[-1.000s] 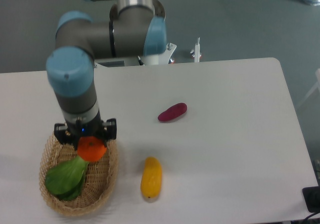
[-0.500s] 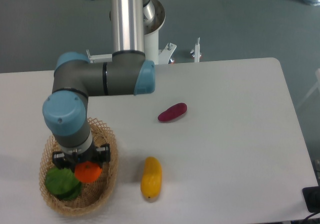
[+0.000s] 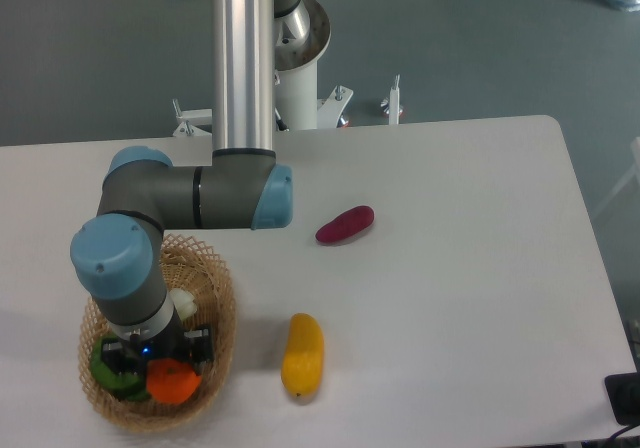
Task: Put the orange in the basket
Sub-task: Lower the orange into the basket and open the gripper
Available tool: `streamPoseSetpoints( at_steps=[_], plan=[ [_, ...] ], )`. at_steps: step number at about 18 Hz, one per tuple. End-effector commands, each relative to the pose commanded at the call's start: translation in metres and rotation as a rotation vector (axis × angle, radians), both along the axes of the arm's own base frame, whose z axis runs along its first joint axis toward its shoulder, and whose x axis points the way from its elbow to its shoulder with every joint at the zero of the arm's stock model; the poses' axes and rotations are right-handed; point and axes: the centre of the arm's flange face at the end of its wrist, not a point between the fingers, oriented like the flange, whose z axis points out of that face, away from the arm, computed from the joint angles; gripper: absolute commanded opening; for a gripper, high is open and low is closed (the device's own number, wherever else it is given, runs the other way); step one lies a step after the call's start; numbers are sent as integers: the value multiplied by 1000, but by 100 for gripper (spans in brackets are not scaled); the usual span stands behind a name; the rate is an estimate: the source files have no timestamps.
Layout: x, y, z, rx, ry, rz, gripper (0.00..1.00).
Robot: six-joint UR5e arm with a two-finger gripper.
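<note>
The orange (image 3: 172, 382) is over the tan woven basket (image 3: 222, 313) at the table's front left, still above the basket floor. Directly above it my gripper (image 3: 160, 366) reaches down over the basket, its dark fingers on either side of the fruit and shut on it. The wrist covers the top of the orange.
A green leafy vegetable (image 3: 103, 366) and a small white object (image 3: 184, 304) also lie in the basket. On the table, a yellow-orange elongated fruit (image 3: 302, 354) lies right of the basket and a purple-red oblong vegetable (image 3: 345, 224) lies farther back.
The arm has carried the orange down and toward the table's front edge, from high above the basket's back part to about its rim height. The white object now shows behind the wrist.
</note>
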Motion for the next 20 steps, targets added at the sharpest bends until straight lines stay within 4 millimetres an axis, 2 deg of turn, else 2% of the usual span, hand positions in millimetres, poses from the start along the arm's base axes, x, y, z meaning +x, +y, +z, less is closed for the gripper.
streamPoseSetpoints(
  at_steps=[2,6,9,11,14,17,20],
  plan=[
    [0,0,-1,-2,0,-1,81],
    [4,1,3,2,2,-14,99],
    [5,2,20,23,14,-27,100],
    [6,0,35,41,24,-36,100],
    [7,-2,74,89,52,-61,100],
    [5,-5,95,108,78,-119,100],
    [-18,-19,124,131,110,-140,100]
  ],
)
